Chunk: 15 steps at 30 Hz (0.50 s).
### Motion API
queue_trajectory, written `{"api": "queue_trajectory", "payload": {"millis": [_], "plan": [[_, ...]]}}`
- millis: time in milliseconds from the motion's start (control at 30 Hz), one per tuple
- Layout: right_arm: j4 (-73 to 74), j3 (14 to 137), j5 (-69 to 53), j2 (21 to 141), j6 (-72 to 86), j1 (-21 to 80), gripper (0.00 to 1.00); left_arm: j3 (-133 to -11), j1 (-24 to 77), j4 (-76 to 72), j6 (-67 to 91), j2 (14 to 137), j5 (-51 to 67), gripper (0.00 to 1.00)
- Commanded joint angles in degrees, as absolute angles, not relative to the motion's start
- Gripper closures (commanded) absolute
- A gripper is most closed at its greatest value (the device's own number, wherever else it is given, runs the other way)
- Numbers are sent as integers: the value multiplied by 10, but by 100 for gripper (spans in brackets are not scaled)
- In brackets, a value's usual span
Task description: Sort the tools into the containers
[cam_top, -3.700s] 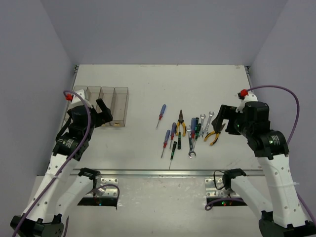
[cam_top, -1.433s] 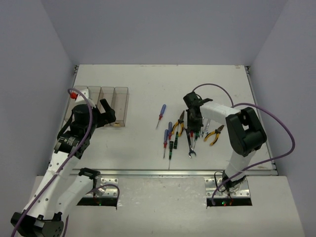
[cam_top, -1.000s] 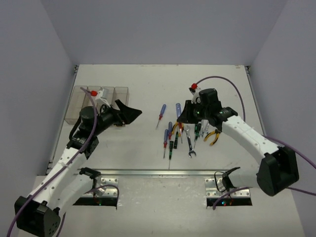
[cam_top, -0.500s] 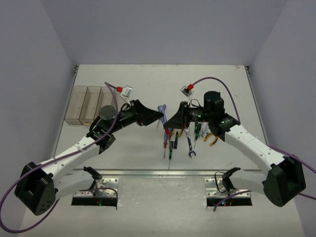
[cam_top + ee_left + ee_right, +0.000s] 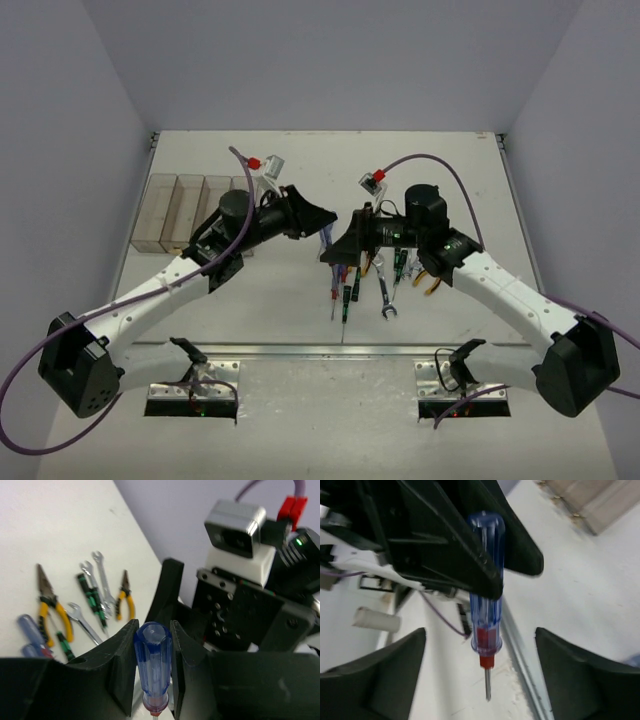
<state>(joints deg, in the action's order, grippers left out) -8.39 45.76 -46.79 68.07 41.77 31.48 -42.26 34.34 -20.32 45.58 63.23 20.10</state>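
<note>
A blue/red-handled screwdriver (image 5: pixel 152 665) hangs in the air above the table's middle, tip down. My left gripper (image 5: pixel 153 628) is shut on its blue handle. In the right wrist view the screwdriver (image 5: pixel 486 615) stands between the wide-apart fingers of my right gripper (image 5: pixel 480 631), which is open and does not touch it. From above, the left gripper (image 5: pixel 322 222) and the right gripper (image 5: pixel 336 250) meet nose to nose. The containers (image 5: pixel 175 205), clear bins in a row, sit at the far left, partly hidden by the left arm.
Below the grippers lie other tools: screwdrivers (image 5: pixel 340 290), a silver wrench (image 5: pixel 386 298) and yellow-handled pliers (image 5: pixel 432 275). The left wrist view shows pliers (image 5: pixel 50 612), wrenches (image 5: pixel 102 577) and a green-handled screwdriver (image 5: pixel 90 597). The right arm's wrist camera (image 5: pixel 235 527) is close ahead.
The left arm swung from the bins to the middle and its jaws closed on the screwdriver's handle. The right gripper, which carried the screwdriver up, has opened and let go.
</note>
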Motion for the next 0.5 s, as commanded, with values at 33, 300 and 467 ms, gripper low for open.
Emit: {"api": "queue_trajectory", "payload": {"millis": [33, 300, 467], "plan": [[161, 523, -145, 635, 339, 311, 1, -651, 341, 196, 271, 719, -112, 100], [289, 480, 47, 521, 308, 311, 1, -806, 266, 396, 162, 888, -471, 100], [298, 450, 9, 491, 291, 310, 1, -834, 146, 287, 56, 912, -489, 100]]}}
